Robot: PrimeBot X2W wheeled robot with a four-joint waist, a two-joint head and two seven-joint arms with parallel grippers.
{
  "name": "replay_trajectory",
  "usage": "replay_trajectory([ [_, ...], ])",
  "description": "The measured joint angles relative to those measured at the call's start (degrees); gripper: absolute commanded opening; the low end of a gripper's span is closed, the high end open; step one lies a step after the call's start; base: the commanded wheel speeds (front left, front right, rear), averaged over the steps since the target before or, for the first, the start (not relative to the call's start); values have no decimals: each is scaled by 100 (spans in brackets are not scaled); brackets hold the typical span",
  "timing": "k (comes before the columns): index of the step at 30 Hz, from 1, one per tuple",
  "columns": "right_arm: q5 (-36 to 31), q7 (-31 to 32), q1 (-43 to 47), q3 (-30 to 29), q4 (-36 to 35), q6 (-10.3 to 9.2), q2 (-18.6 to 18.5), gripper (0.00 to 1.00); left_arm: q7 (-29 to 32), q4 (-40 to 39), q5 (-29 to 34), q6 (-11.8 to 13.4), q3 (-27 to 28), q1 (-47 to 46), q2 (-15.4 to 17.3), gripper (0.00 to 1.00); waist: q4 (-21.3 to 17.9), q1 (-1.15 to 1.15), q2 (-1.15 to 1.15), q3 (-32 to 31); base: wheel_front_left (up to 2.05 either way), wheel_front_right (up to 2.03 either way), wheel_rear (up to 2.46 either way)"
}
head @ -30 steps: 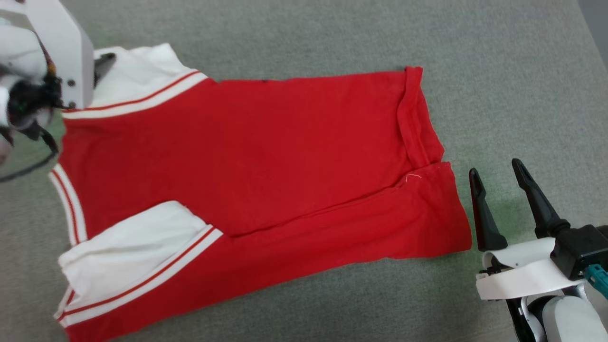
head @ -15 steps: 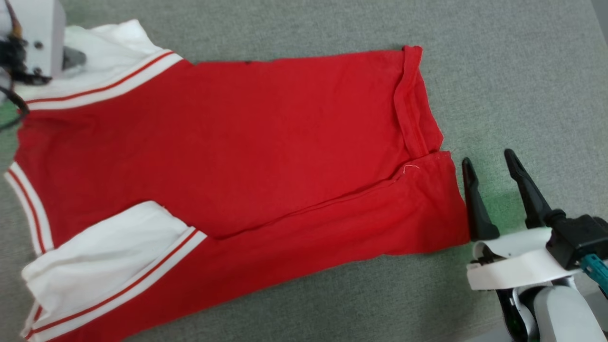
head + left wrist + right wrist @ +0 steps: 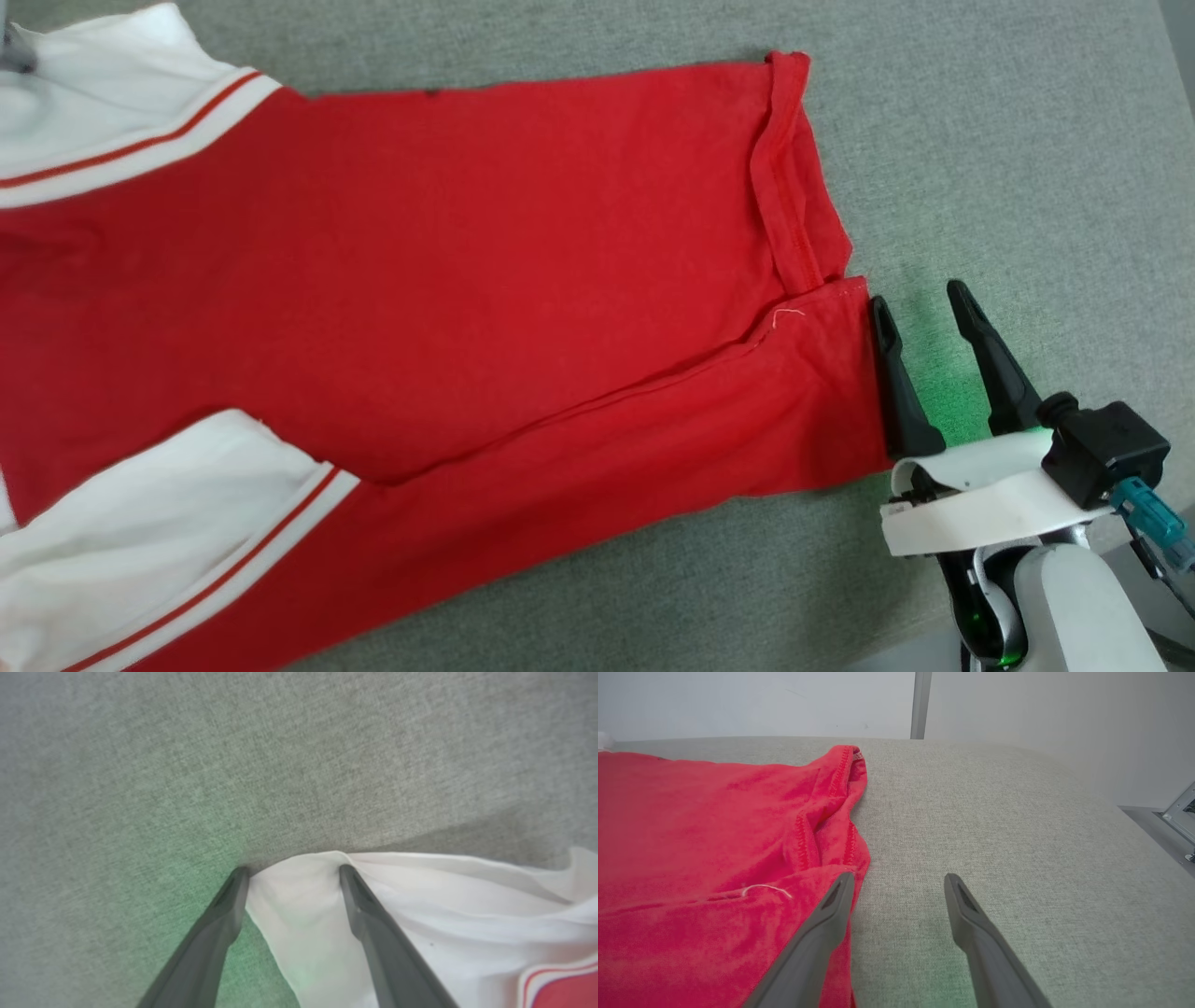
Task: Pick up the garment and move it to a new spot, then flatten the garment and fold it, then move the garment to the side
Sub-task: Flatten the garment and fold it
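Red garment, laid spread on grey cloth, one long side turned in. Jaws spread wide on left gripper, astride sleeve edge, and right gripper, against hem. Folding judged in hand; both edges are to be pinched next.

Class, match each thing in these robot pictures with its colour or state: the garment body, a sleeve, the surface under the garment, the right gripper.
Column one:
1. garment body
2. sleeve
3. surface
4. right gripper

Column two:
a. grey
b. open, beside the red hem
c. white
d. red

Pairs: 1-d; 2-c; 3-a; 4-b
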Motion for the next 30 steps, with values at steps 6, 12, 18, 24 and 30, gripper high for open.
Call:
replay_trajectory([
  [6,79,0,-42,-20,56,0,37,100,133,-135,-110,271,65,-7,40,0,-78,0,0,125,0,0,0],
  [12,402,63,-212,-8,146,0,46,100,-75,-303,-160,258,109,138,-10,0,23,0,0,43,0,0,0],
  [18,909,927,-788,82,-86,0,-255,100,-338,-313,-216,234,147,310,-74,0,146,0,0,-119,0,0,0],
  [24,1149,2414,-1658,304,-220,0,-617,100,-492,-282,-263,133,163,370,-198,0,289,0,0,-171,0,0,0],
  [30,1112,3964,-2614,380,223,0,-672,100,-569,-223,-312,81,204,321,-386,0,418,0,0,-109,0,0,0],
])
